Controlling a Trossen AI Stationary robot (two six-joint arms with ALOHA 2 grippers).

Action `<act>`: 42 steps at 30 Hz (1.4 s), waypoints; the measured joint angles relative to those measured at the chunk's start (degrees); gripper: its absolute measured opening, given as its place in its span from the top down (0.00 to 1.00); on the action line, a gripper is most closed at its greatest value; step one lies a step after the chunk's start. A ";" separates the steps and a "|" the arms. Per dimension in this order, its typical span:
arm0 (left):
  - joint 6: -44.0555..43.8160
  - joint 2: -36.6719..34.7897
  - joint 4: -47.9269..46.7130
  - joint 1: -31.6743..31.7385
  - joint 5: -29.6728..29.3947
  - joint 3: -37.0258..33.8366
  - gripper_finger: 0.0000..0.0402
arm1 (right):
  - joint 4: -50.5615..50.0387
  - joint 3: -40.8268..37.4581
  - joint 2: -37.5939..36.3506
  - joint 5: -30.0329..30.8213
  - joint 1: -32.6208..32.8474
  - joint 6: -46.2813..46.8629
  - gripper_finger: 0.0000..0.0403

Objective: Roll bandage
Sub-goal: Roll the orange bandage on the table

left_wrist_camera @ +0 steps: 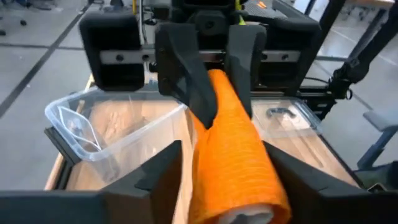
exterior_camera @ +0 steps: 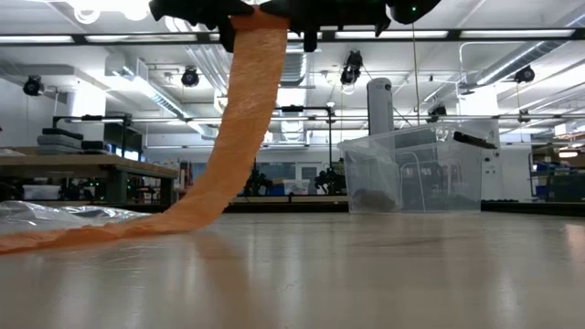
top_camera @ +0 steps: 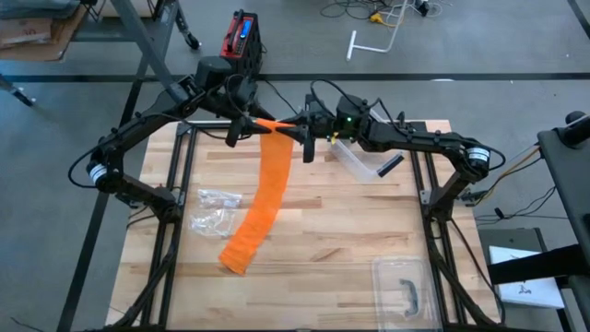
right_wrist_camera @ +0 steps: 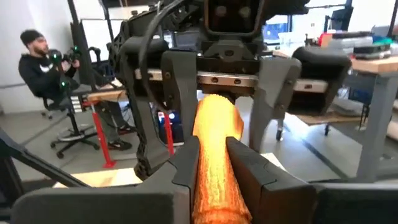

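Note:
An orange bandage roll (top_camera: 276,123) hangs high over the table's far middle, held by my right gripper alone. From it a long orange strip (exterior_camera: 245,119) runs down to the table. The strip's lower part (top_camera: 244,242) lies flat on the wood toward the near left. My left gripper (left_wrist_camera: 229,171) comes from the left and is open around the roll (left_wrist_camera: 236,149). My right gripper (right_wrist_camera: 214,171) comes from the right and is shut on the roll's other end (right_wrist_camera: 217,118). The two grippers face each other. My left gripper has the roll's left end (left_wrist_camera: 208,186) between its two fingers, one on each side. The fingers lie along the roll, nearly level, coming from the table's left. The roll is clear of the table, with the strip slack below it. My right gripper pinches the roll's right end (right_wrist_camera: 214,186) between its two fingers (left_wrist_camera: 186,81). The fingers come level from the table's right and lie along the roll. The roll sits level in the hold, far above the table.
A clear plastic box (top_camera: 358,162) stands at the far right under the right arm. Its lid (top_camera: 406,288) lies near the front right corner. A crumpled clear wrapper (top_camera: 214,210) lies left of the strip. A person (right_wrist_camera: 43,68) sits in the room beyond the table.

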 joint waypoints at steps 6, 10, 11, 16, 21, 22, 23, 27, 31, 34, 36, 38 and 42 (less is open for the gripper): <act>3.37 0.00 0.03 0.00 0.21 0.00 0.81 | 1.82 0.00 -0.02 0.30 -0.15 9.67 0.74; 3.66 0.00 -0.06 0.00 -0.66 -0.14 0.92 | 6.26 0.00 -0.71 -0.73 -0.49 18.70 0.59; 3.51 0.02 -0.11 0.03 -1.51 -0.27 0.92 | 6.62 0.04 -1.15 -1.05 -0.60 20.05 0.55; 2.64 -0.64 3.24 0.08 -1.72 -1.83 0.91 | 3.25 0.03 -2.15 -0.69 -1.07 27.07 0.39; 1.86 -1.30 6.88 -0.50 -1.67 -4.60 0.86 | 1.40 -1.26 -2.35 1.14 -1.32 25.68 0.30; 1.86 -1.60 7.39 -0.60 -1.53 -5.10 0.86 | 0.86 -1.41 -2.60 1.52 -1.42 24.23 0.29; 1.80 -1.86 8.37 -0.80 -1.08 -5.59 0.87 | 0.27 -1.42 -2.73 1.64 -1.59 22.43 0.29; 1.79 -2.56 10.25 -1.59 -0.71 -7.38 0.89 | -6.69 -0.16 -4.03 2.13 -2.62 15.35 0.29; 1.81 -2.86 11.03 -2.34 -0.92 -7.43 0.89 | -10.51 0.33 -4.09 1.99 -2.82 12.21 0.31; 1.78 -2.73 12.88 -2.77 -2.26 -7.48 0.88 | -10.53 0.33 -4.07 0.99 -2.71 14.91 0.33; 1.71 -2.70 13.91 -3.36 -4.85 -7.48 0.88 | -11.05 0.28 -3.97 0.95 -2.71 17.70 0.34; 1.73 -2.67 14.46 -3.50 -7.11 -7.48 0.88 | -11.47 0.20 -3.89 1.00 -2.73 20.08 0.35; 1.99 -2.58 14.82 -3.94 -7.92 -7.50 0.88 | -11.21 0.20 -3.91 1.01 -2.73 24.62 0.38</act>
